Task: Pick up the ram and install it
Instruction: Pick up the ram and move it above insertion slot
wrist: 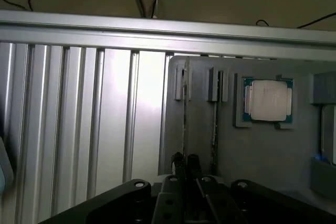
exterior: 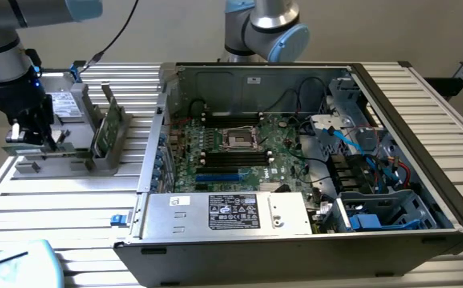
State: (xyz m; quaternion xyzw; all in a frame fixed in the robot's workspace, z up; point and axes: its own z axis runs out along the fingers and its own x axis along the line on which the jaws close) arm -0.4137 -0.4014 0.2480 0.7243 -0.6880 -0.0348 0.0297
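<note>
My gripper (exterior: 35, 139) hangs over the grey parts holder (exterior: 95, 162) at the exterior view's left, outside the computer case. In the wrist view the gripper (wrist: 185, 163) is shut on the ram (wrist: 185, 114), a thin stick seen edge-on that runs from the fingertips (wrist: 177, 160) to a slot bracket of the holder (wrist: 262, 156). A small green end of the ram (exterior: 12, 147) shows beside the gripper. Whether the ram is lifted clear of its slot cannot be told. A second green stick (wrist: 215, 124) stands in the neighbouring slot (exterior: 107, 120).
The open computer case (exterior: 423, 150) lies at the exterior view's right, with black memory slots (exterior: 231, 157) on its motherboard. A processor chip (wrist: 268, 100) sits in the holder. A grey drive (exterior: 63, 105) lies behind my gripper. Another arm (exterior: 271, 30) stands behind the case.
</note>
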